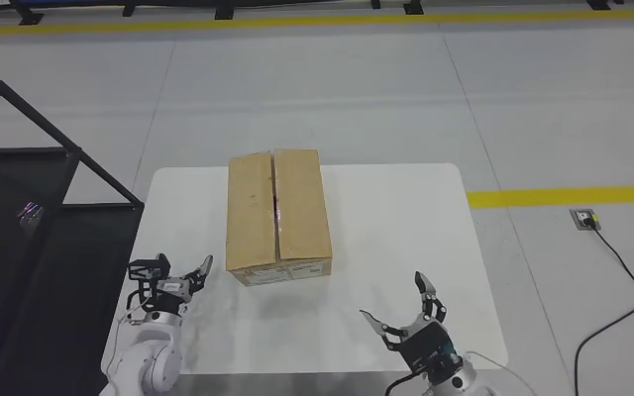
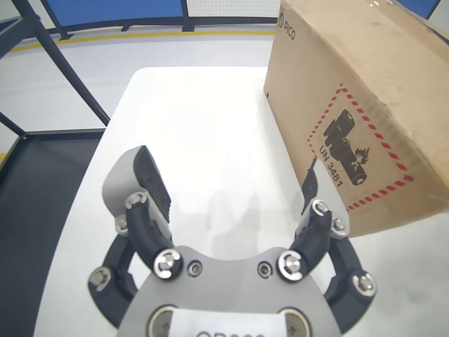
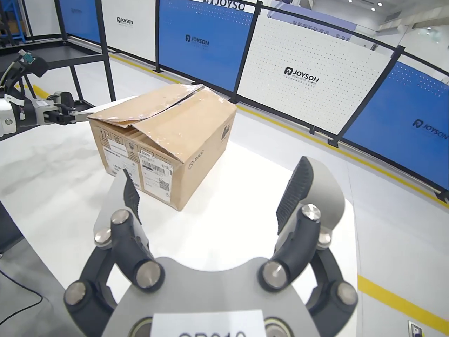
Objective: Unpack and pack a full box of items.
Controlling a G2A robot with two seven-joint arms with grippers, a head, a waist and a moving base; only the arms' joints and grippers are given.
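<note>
One cardboard box [image 1: 277, 213] stands near the middle of the white table [image 1: 396, 247]. Its top flaps are folded down, with one lifted slightly at the near end. The left gripper [image 1: 170, 267] and right gripper [image 1: 391, 297] are at the near edge. Both have fingers spread wide, hold nothing, and are apart from the box.

The cardboard box [image 1: 277, 213] hides its contents under nearly closed flaps [image 3: 154, 106]. Beside the left hand [image 2: 228, 161], the picture's edge cuts off its far side.

brown box [image 1: 277, 210], white table [image 1: 396, 257]
</note>
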